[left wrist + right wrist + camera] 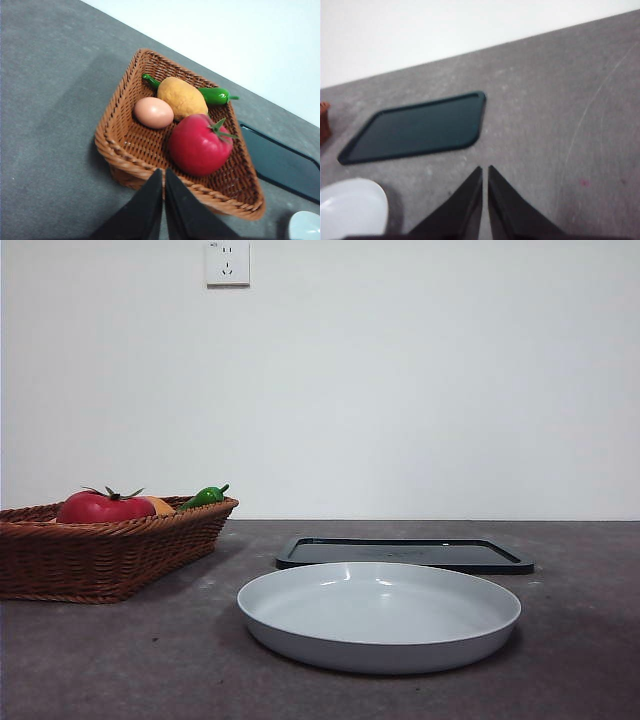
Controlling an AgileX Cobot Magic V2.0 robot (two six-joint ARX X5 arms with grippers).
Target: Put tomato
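The glossy red tomato (198, 144) with its green stem lies inside a brown wicker basket (125, 150). From the front it peeks over the basket rim as the tomato (103, 506) in the basket (100, 560) at the table's left. My left gripper (164, 176) hovers short of the basket's near rim, shut, holding nothing. Over bare table beside the dark tray, my right gripper (485, 172) is shut and empty too. Neither arm shows in the front view.
The basket also holds a potato (182, 97), an egg (153, 112) and a green pepper (216, 95). A pale grey plate (380, 625) sits front centre, a dark flat tray (405, 554) behind it. Grey tabletop surrounds them.
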